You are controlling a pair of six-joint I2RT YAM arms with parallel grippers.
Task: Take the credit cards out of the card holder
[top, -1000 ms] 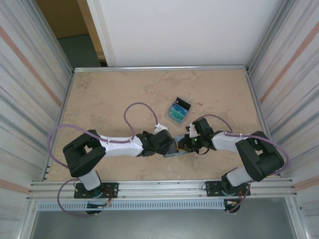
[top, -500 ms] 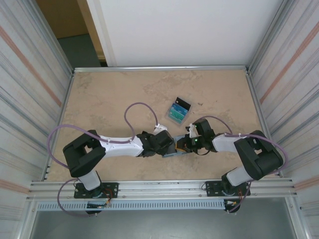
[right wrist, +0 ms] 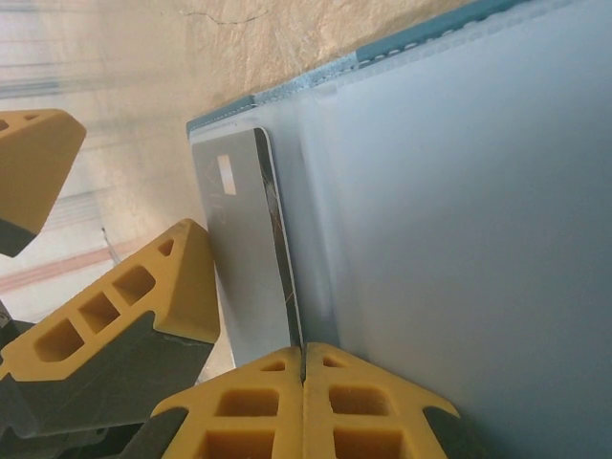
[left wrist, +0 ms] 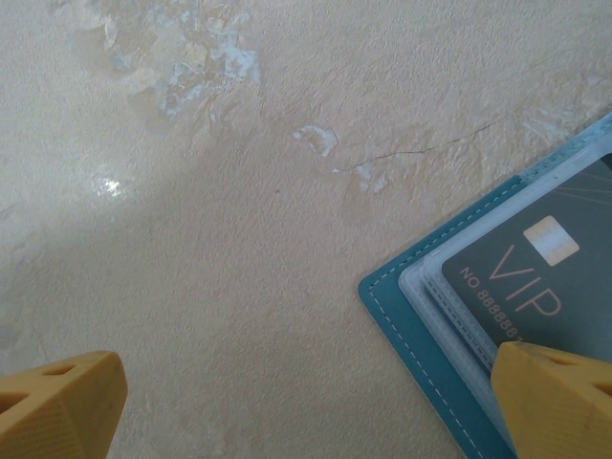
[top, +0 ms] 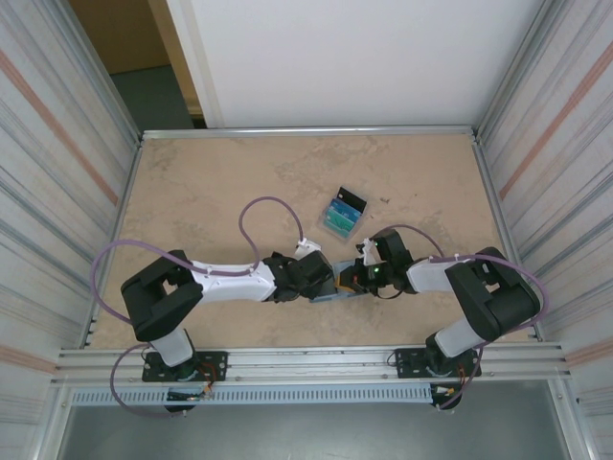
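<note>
1. Between the two end effectors lies the small slate-blue bifold card holder (top: 330, 291), opened flat on the beige stone-look tabletop (top: 211, 192) with its pale inner side up.
2. Left end effector (left wrist: 311, 397): spread wide and gripping nothing. One yellow finger (left wrist: 559, 392) sits over the holder's corner, seemingly pinning it; the other is well off to the side above bare tabletop.
3. Right end effector (right wrist: 304, 382): pads pressed together. The long edge of a dark grey thin plastic credit card marked VIP (left wrist: 535, 277) runs into the seam between them, so I judge it pinched, with the card partly in the clear pocket.
4. Beyond both end effectors, well apart, a small clear plastic case of teal, light blue and black cards (top: 343, 213) rests on the tabletop.
5. What could go wrong:
   - The pinch is on a thin edge, so a quick pull could let the VIP card slip free.
   - If the left finger presses lightly, the holder may drag along instead of releasing the card.
   - A pull off the pocket's line could jam the card.
   - The end effectors are crowded — their fingers could collide.
</note>
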